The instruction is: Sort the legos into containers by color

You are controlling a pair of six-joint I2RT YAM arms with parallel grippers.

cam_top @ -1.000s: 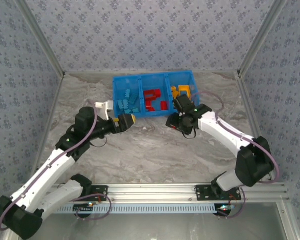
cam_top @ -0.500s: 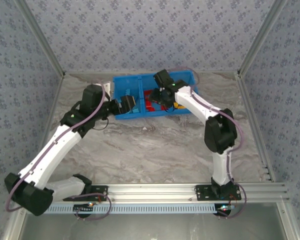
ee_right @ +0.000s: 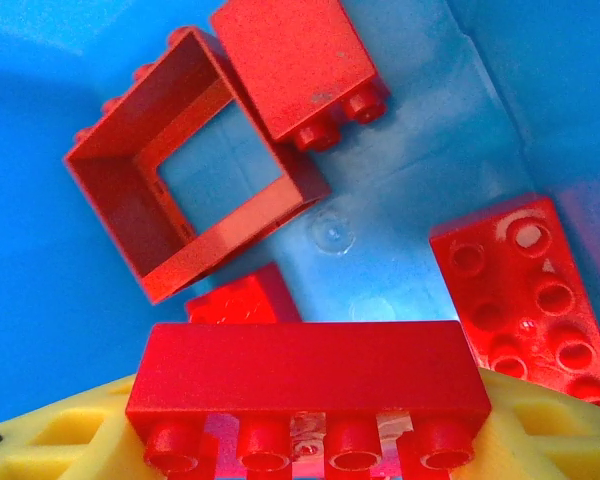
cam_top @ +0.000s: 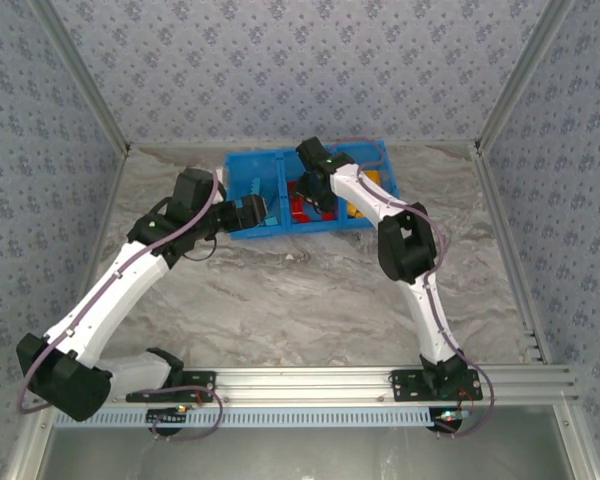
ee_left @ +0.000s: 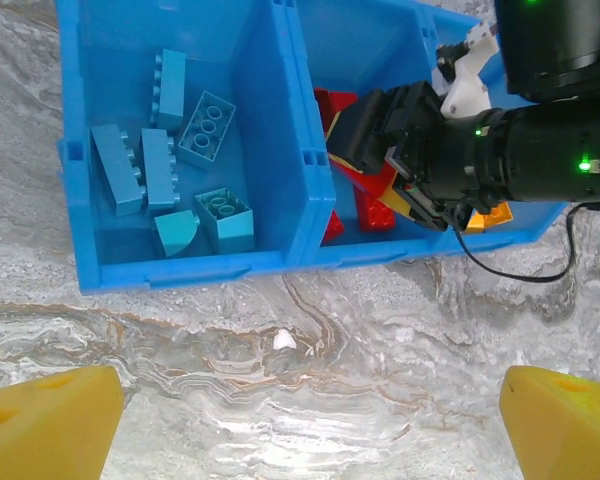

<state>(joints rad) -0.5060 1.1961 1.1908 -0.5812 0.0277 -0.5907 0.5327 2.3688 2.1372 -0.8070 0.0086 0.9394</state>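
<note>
Right wrist cam: right gripper [ee_right: 302, 436] clamped on a red four-stud brick [ee_right: 310, 368] over the middle compartment [ee_right: 415, 170], red frame piece [ee_right: 185, 170] at its 10 o'clock. Left wrist cam adds the blue bin [ee_left: 185, 271], blue bricks [ee_left: 140, 172] in the left compartment [ee_left: 105, 60], and the left gripper [ee_left: 302, 420] wide open at the bin's 6 o'clock. Up top, left arm [cam_top: 130, 282] reaches toward 1 o'clock, right arm [cam_top: 422, 295] toward 11.

- Grey marbled table [cam_top: 280, 300], veined with brown, spreads between blue flower-print walls [cam_top: 300, 70].
- A silver metal rail [cam_top: 310, 378] lines its near edge.
- A small white scrap [ee_left: 284, 340] lies on the table.
</note>
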